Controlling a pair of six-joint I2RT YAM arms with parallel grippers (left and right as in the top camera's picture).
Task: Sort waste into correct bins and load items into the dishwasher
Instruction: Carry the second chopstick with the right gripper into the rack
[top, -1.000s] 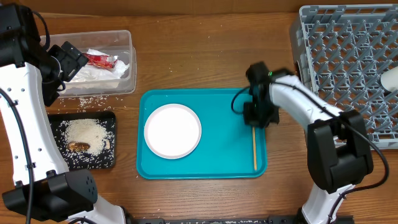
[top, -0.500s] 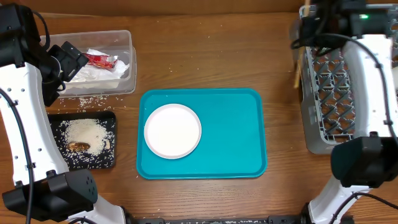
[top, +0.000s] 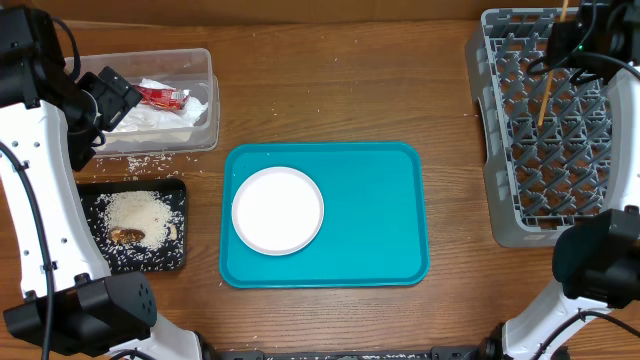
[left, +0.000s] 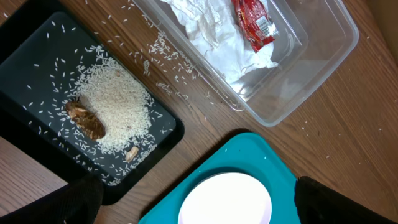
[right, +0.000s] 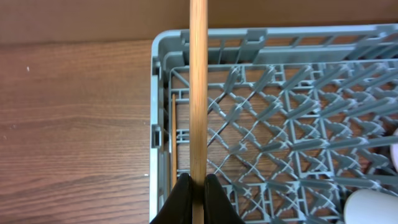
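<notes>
Right claw (right: 198, 186) pinched shut on a thin, straight, pale-wood chopstick (right: 198, 87) that sticks out ahead of its tips, above the grey lattice rack (right: 292, 118), second chopstick (right: 173, 143) lying inside by the rack wall.

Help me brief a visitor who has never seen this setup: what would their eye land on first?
Most striking is the bright teal rectangular serving tray in the middle, with a white round plate on its left half. At upper right, the right tool is shut on a thin light-wood chopstick, held over the grey plastic lattice dish rack. At left, a mound of white rice lies in a shallow black tray.
</notes>
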